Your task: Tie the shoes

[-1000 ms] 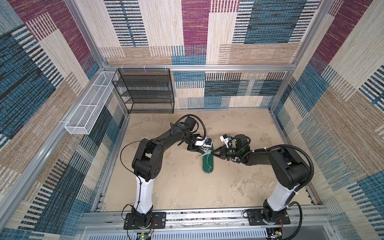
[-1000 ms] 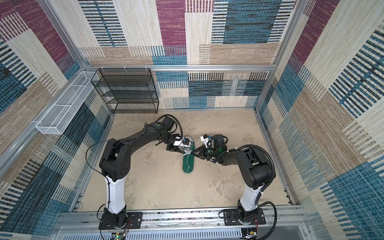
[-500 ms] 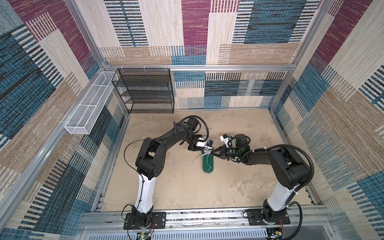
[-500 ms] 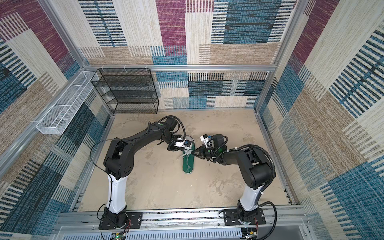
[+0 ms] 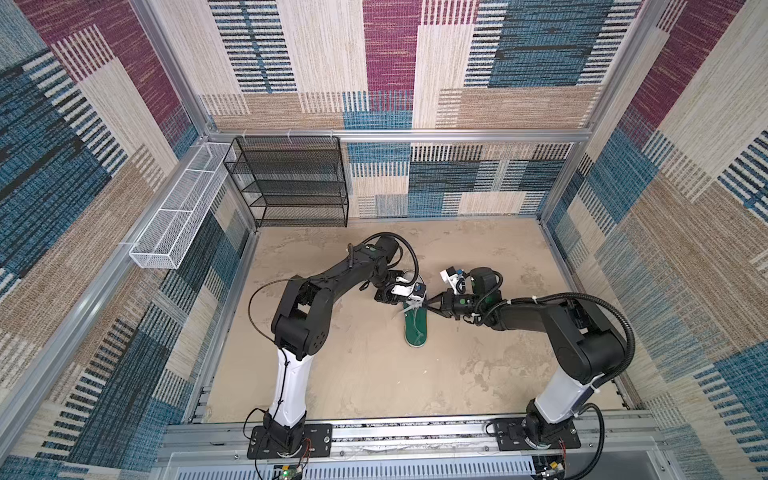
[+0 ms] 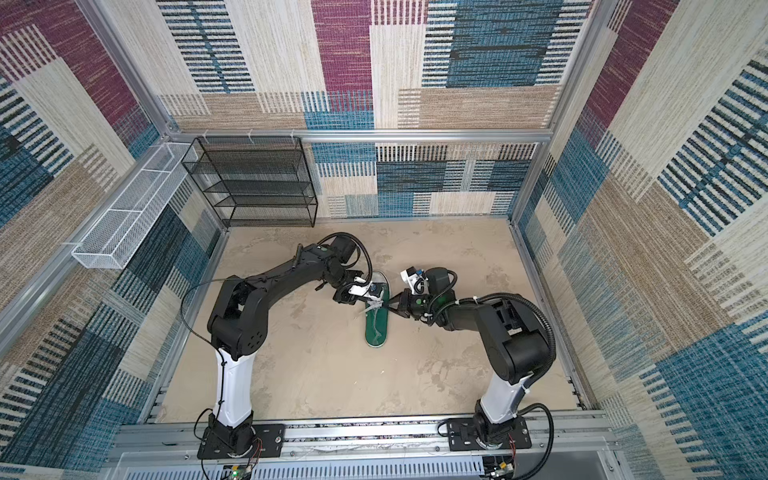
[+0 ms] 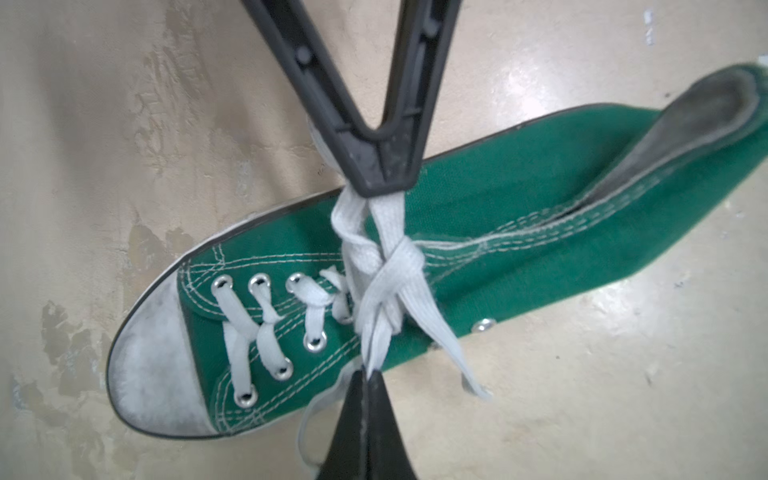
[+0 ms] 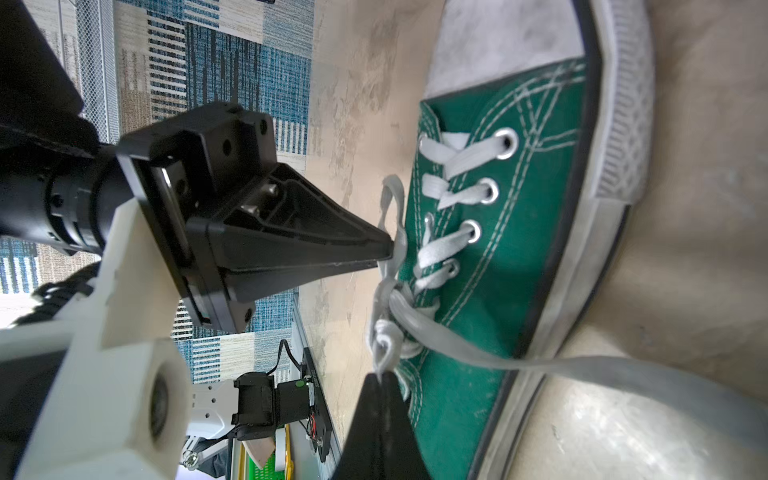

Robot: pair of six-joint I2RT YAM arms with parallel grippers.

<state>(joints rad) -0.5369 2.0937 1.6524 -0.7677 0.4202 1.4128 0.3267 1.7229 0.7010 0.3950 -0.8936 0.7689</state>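
Green canvas sneaker (image 5: 417, 332) sole-down in the middle of the counter (image 5: 365, 374), between the arms. Left pincer (image 7: 368, 376) and right pincer (image 7: 380, 187) both clamped shut on its white laces (image 7: 390, 270), on opposite sides of the knot (image 7: 401, 255), presumably for pulling apart to cinch it.

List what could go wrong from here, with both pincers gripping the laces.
1. The left pincer and right pincer pinch the laces only at their very tips; a hard pull may slip off.
2. Nothing pins the shoe; uneven pulling could drag or tip it.
3. A loose end hangs free from the knot; it may get drawn through.
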